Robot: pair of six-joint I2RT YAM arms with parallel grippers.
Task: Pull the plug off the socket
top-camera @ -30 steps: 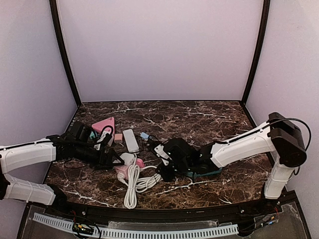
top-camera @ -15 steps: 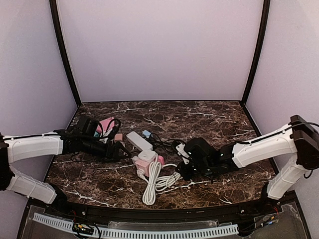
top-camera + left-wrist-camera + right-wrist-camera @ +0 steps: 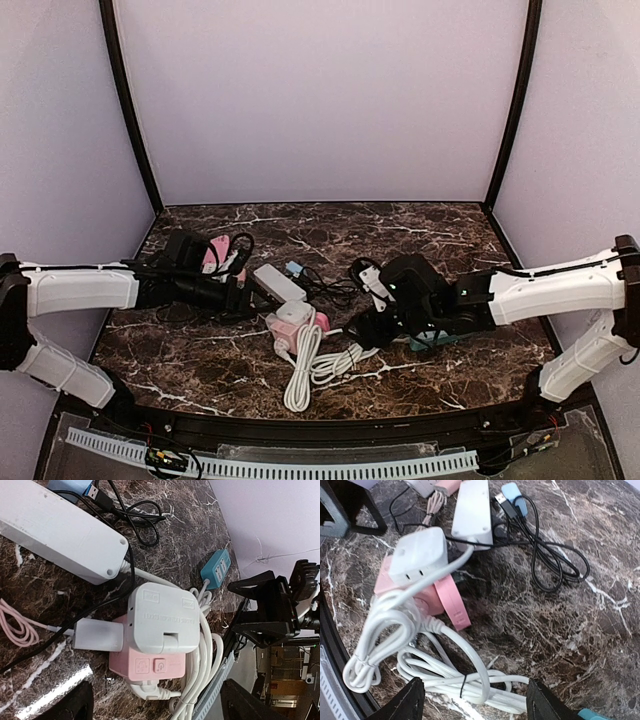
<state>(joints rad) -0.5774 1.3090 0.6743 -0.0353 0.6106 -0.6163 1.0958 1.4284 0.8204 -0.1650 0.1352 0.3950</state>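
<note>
Sitting near the middle of the table's (image 3: 430, 225) front edge, the plug (image 3: 162, 615) is stuck on the pink socket (image 3: 145, 666), so the pulling is not done yet, and the left gripper (image 3: 243, 297) and right gripper (image 3: 472, 700) are both open, holding nothing.

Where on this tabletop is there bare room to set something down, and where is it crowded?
Free: the dark marble tabletop along the back wall, and its far right corner beyond the right arm. Crowded: the middle-left, around the white power strip, pink socket cube and coiled white cable.
</note>
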